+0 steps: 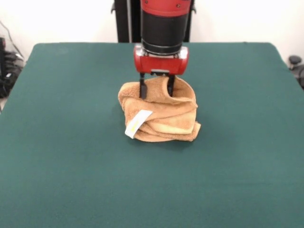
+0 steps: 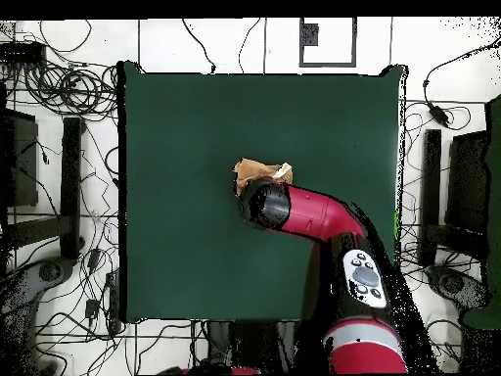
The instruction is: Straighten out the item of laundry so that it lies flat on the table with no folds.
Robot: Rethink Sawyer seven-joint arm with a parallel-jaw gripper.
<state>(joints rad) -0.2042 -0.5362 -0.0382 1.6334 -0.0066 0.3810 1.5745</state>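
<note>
The table (image 1: 57, 156), covered in dark green cloth, fills the foreground. The red and black arm (image 1: 164, 23) descends over its middle. The item of laundry (image 1: 166, 116), an orange-tan towel, sits bunched in a folded heap near the table's centre. The end effector (image 1: 156, 89) has its two fingers (image 1: 142, 89) spread apart, straddling a raised fold of the towel. A white care label (image 1: 137, 122) hangs at the heap's front-left.

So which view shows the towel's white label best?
The front view: the label hangs clearly on the crumpled towel. In the overhead view the arm covers most of the towel, and the label cannot be told.
</note>
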